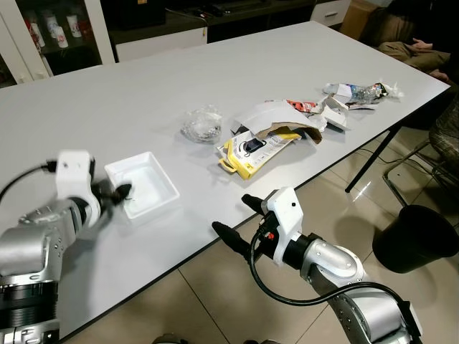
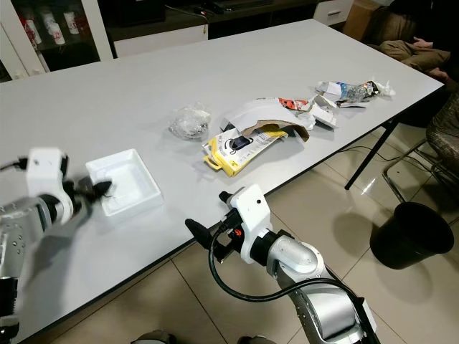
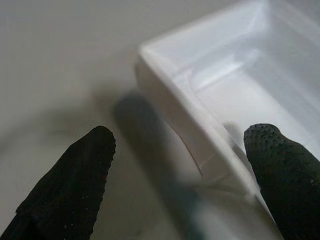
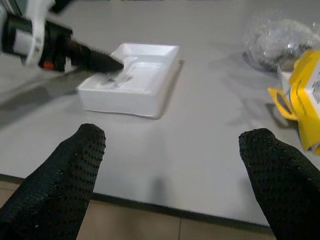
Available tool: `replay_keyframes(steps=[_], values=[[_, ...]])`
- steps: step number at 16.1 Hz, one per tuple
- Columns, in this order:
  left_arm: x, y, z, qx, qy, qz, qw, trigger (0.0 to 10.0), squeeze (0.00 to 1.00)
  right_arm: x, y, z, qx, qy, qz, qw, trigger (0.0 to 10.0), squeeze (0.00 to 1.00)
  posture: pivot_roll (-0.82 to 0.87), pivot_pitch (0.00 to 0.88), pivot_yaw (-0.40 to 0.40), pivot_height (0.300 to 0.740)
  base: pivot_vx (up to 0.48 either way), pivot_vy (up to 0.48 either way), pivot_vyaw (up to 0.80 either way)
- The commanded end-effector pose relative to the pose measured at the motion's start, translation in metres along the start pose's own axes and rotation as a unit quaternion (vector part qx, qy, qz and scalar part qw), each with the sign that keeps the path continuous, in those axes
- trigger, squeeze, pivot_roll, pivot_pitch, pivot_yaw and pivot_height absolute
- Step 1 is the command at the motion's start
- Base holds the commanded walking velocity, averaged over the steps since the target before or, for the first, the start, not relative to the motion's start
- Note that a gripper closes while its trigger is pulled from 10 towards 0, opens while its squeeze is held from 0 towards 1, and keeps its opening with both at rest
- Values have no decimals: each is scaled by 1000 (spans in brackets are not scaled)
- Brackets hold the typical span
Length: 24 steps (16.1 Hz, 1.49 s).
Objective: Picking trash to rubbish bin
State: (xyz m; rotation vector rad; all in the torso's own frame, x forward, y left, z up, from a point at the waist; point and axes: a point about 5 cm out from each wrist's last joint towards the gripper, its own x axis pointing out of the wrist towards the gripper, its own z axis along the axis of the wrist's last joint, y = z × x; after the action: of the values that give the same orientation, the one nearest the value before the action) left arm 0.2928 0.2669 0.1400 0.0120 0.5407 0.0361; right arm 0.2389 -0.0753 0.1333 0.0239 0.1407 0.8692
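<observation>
A white foam tray (image 1: 152, 178) lies on the grey table (image 1: 143, 86) near its front edge. My left gripper (image 1: 120, 195) is open at the tray's left wall. One finger reaches inside the tray and the other stays outside on the table, as the left wrist view shows around the tray wall (image 3: 200, 150). My right gripper (image 1: 233, 215) is open and holds nothing; it hangs just off the table's front edge, aimed at the tray (image 4: 145, 75). More trash lies to the right: crumpled clear plastic (image 1: 202, 123), a yellow package (image 1: 254, 152), torn white cardboard (image 1: 269, 113) and crushed wrappers (image 1: 358, 92).
A black rubbish bin (image 1: 416, 240) stands on the tiled floor to the right, past the table's leg (image 1: 373, 161). A chair (image 1: 430, 150) stands beyond it. A person's legs (image 1: 416, 50) show at the far right corner. Cabinets line the back wall.
</observation>
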Motion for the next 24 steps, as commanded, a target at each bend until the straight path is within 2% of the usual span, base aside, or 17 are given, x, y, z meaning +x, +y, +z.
replay_keyframes(steps=[1,3,5,6,11,17,21,24], values=[[2,2,-4,12,19,20,1000,10000,0,-2,1,1,-5,3,0,1000,10000,0,66,52,-42,740,0,0,0],[2,4,-3,14,15,28,999,10000,0,-2,1,1,-4,3,1,1000,10000,0,66,52,-42,740,0,0,0],[5,1,-3,-11,15,10,1000,10000,0,-1,2,0,-2,4,3,1000,10000,0,73,54,-39,740,0,0,0],[5,0,-3,-15,10,7,1000,0,0,0,2,0,-1,4,3,1000,10000,0,73,54,-38,740,0,0,0],[4,3,-1,-23,-12,5,1000,0,0,0,1,-2,-8,7,-2,1000,10000,0,76,54,-36,740,0,0,0],[7,-3,-1,-36,-22,-5,999,0,0,2,1,-4,-14,8,-5,1000,10000,0,77,52,-30,740,0,0,0],[32,-29,-4,7,-34,-12,999,0,0,3,1,-2,-23,7,-9,1000,10000,0,68,54,-27,740,0,0,0],[44,-48,1,18,-46,-30,998,0,0,3,0,-1,-27,6,-12,1000,10000,0,56,53,-19,740,0,0,0]])
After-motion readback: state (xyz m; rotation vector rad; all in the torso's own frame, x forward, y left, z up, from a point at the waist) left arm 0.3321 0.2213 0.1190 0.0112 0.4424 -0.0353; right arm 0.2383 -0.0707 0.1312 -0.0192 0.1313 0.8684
